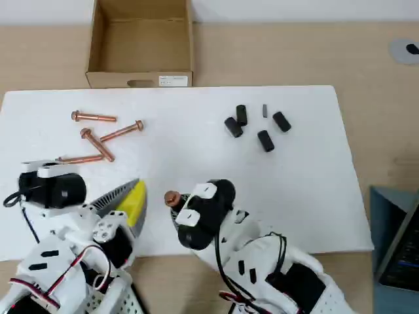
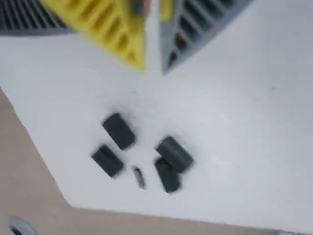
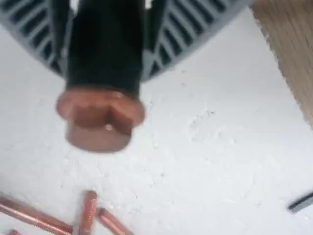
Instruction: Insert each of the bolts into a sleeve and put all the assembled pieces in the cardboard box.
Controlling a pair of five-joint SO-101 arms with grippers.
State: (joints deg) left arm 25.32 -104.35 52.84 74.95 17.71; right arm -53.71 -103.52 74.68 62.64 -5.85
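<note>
The right gripper [image 1: 179, 203] is clamped on a black sleeve [image 3: 105, 44] with a copper bolt [image 3: 100, 117] seated in it, low over the white mat [image 1: 196, 163]. This piece looks assembled. The next move is to carry it across the worktop [image 1: 380, 98] to the cardboard box [image 1: 97, 46] and release it inside.

The high camera hung above the table [image 1: 380, 118] and faced down on the white mat [image 1: 196, 176], the arm bases [image 1: 262, 275] at its near edge, the cardboard box [image 1: 141, 46] at the far one; the left wrist camera looked past the left gripper [image 2: 152, 66] toward the black sleeves [image 2: 119, 130], some way off; the right wrist camera sat very close to the sleeved bolt [image 3: 100, 117] in the right gripper [image 3: 105, 54], loose bolts [image 3: 88, 213] beyond; the high view shared both groups.
</note>
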